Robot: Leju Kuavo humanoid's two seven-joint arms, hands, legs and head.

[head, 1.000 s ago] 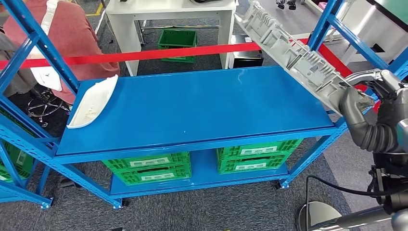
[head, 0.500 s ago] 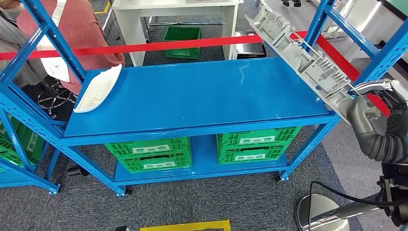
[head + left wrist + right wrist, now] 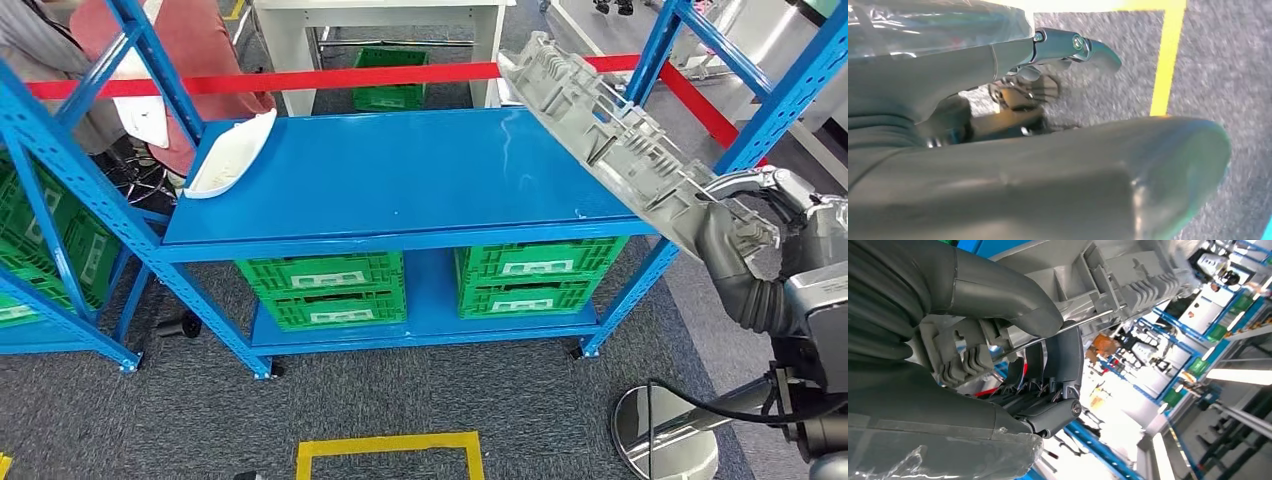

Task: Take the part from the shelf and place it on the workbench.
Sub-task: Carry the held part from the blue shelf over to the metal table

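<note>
A long grey ribbed plastic part (image 3: 610, 145) slants above the right end of the blue shelf (image 3: 400, 180), its lower end held by my right hand (image 3: 735, 235). In the right wrist view the thumb and dark fingers (image 3: 1053, 365) wrap around the part (image 3: 1118, 280). A second white part (image 3: 232, 155) lies on the shelf's far left corner. My left hand (image 3: 1048, 165) hangs over grey carpet with a yellow floor line (image 3: 1165, 60); its fingers are stretched out and hold nothing.
Green crates (image 3: 325, 290) sit on the lower shelf level. Blue uprights (image 3: 760, 115) stand close to my right arm. Red tape (image 3: 300, 78) runs behind the shelf, with a white table (image 3: 380, 20) beyond. A person in red (image 3: 175, 90) is at the far left.
The whole view has shifted: the shelf sits higher and further off, and a yellow floor marking now shows below. My right hand still holds the grey part, now further clear of the shelf.
</note>
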